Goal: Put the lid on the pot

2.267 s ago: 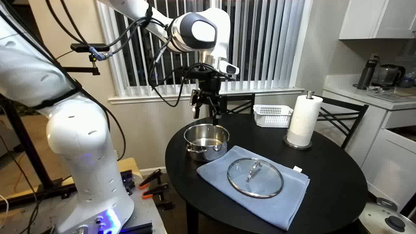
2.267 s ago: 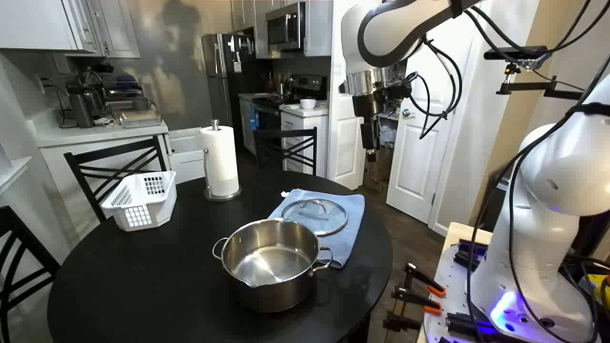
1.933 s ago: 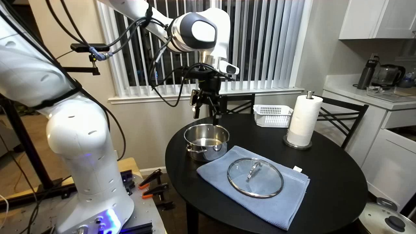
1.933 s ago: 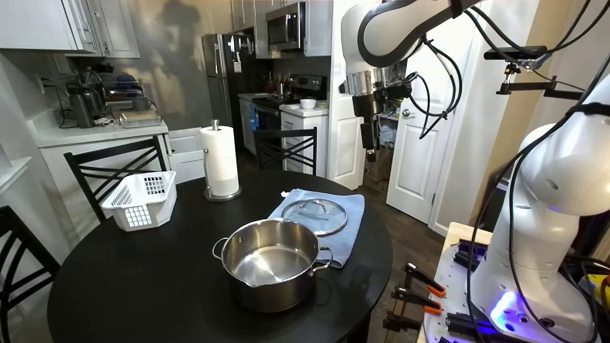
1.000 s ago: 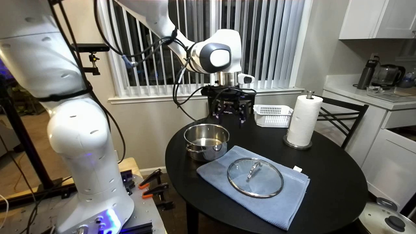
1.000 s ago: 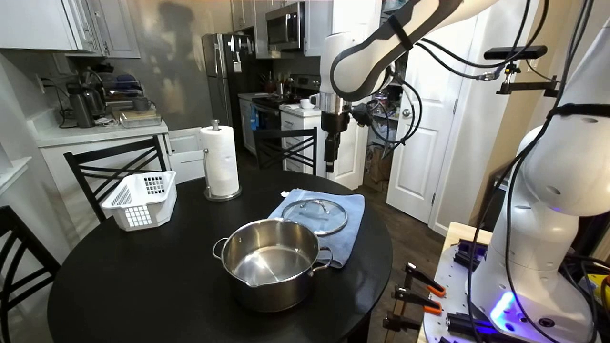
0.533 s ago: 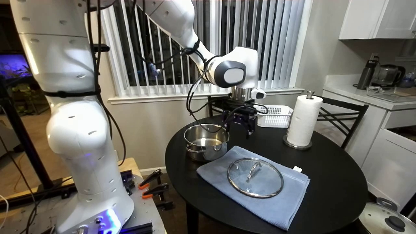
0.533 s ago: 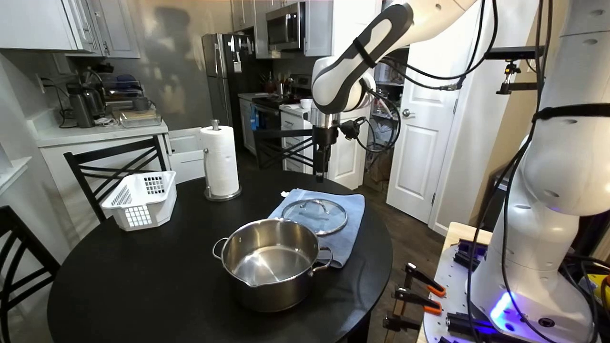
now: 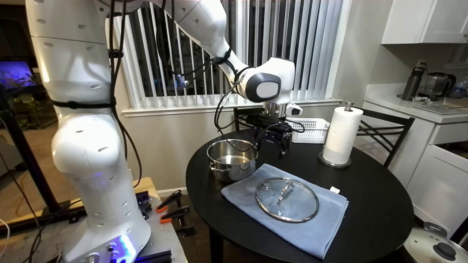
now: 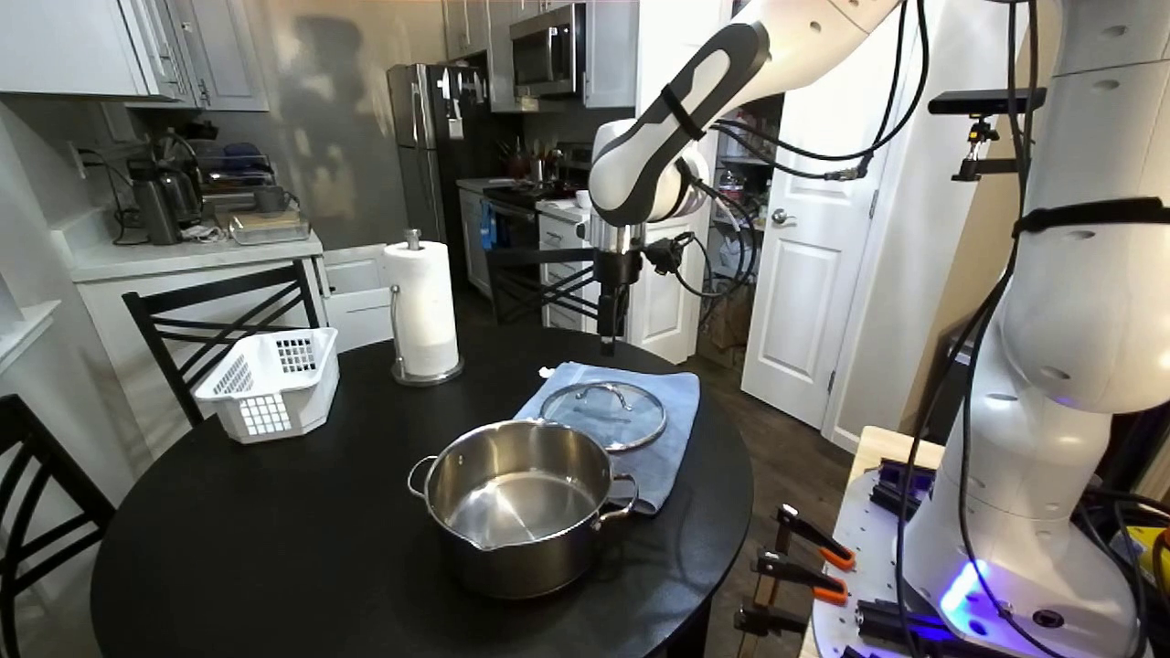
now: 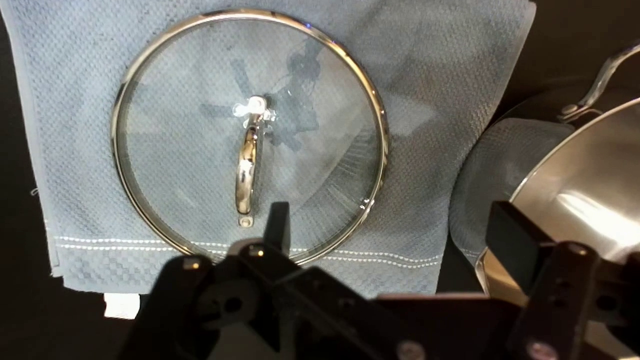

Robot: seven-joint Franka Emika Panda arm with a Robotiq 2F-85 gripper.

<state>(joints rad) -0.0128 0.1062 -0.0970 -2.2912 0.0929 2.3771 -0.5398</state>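
Observation:
The lid (image 9: 287,201) is clear glass with a metal rim and an arched metal handle. It lies flat on a folded blue towel (image 9: 321,233), and shows also in an exterior view (image 10: 603,416) and the wrist view (image 11: 190,150). The shiny steel pot (image 9: 232,162) stands open beside the towel; it shows also in an exterior view (image 10: 516,512) and, cut off, in the wrist view (image 11: 580,195). My gripper (image 9: 270,148) is open and empty, in the air above the table. In the wrist view its fingers (image 11: 397,235) are wide apart, one near the lid handle, one before the pot rim.
A paper towel roll (image 9: 343,137) on a stand and a white plastic basket (image 9: 310,131) are on the black round table (image 9: 380,204). Chairs (image 10: 553,283) stand around it. Clamps (image 10: 804,553) sit at the robot's base plate.
The open gripper has come down and moved across the table towards the lid, slowing over the last half second. The lid, pot and towel have not moved.

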